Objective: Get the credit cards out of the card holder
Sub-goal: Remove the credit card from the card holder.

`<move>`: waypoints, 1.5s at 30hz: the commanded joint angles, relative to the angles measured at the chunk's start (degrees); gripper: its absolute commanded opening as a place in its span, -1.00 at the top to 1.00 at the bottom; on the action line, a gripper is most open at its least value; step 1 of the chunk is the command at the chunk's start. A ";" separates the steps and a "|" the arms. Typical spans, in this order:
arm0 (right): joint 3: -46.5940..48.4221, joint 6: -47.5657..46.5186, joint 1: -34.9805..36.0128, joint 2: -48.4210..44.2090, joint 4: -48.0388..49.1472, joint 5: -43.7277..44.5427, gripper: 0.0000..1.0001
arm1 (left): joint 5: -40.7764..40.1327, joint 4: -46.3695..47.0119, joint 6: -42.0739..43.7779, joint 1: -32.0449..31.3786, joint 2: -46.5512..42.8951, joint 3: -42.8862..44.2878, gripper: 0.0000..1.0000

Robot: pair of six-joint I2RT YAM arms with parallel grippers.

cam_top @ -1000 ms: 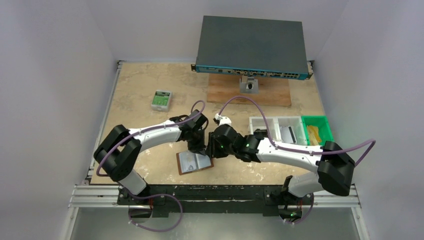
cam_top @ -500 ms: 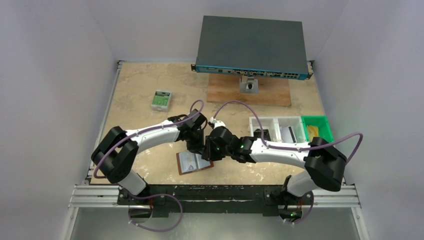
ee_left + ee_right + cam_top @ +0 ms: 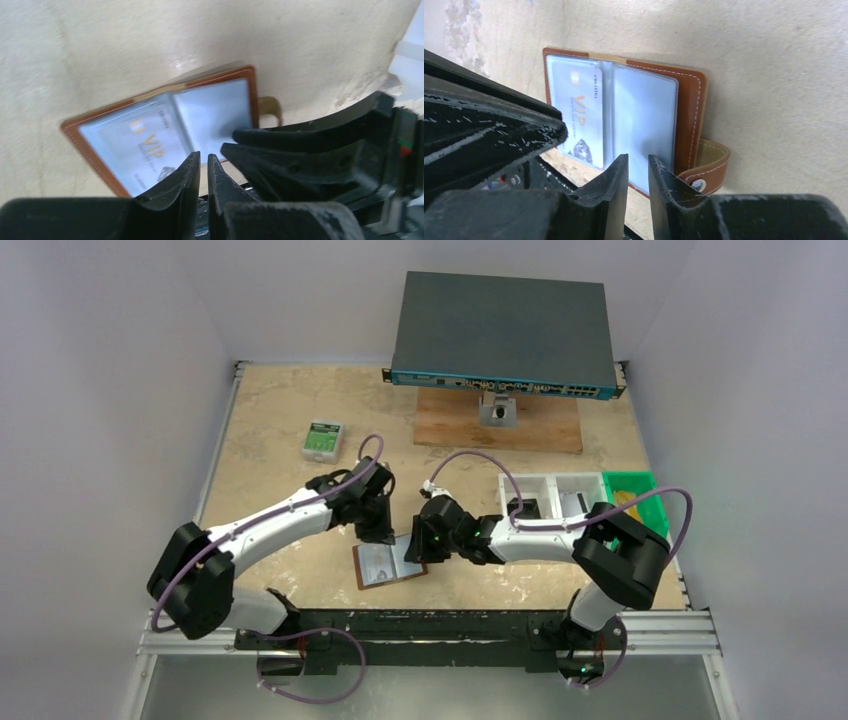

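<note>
The brown leather card holder lies open on the table near the front edge, with its snap tab to the right. A pale card marked VIP sits in its left clear pocket. The right pocket looks grey-blue and blank. My left gripper hovers just behind the holder with its jaws nearly closed and nothing between them. In the left wrist view its tips are over the holder. My right gripper is over the holder's right edge. Its tips stand a narrow gap apart and are empty.
A small green-and-white box lies at the back left. A network switch stands on a wooden board at the back. White bins and a green bin sit to the right, behind the right arm.
My left gripper has shifted a little to the left. My right gripper has moved left and forward, closer over the card holder. The holder has not moved.
</note>
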 commanded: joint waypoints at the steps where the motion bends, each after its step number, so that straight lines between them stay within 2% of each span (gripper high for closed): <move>1: 0.31 -0.29 -0.03 -0.01 4.77 -2.85 0.54 | -4.40 -2.98 -0.31 1.40 -5.18 -4.69 0.79; 9: 3.00 -1.63 -0.03 2.55 6.27 -5.04 0.50 | -10.82 -6.21 -3.58 2.93 -6.69 -8.83 0.84; 30: 3.64 0.11 -0.72 9.72 11.63 -10.80 0.51 | -6.92 -1.36 -3.15 3.18 0.08 -9.09 1.00; 45: -1.80 3.26 -3.79 10.18 19.27 -15.52 0.51 | -2.70 2.34 -5.15 1.11 4.43 -8.94 0.91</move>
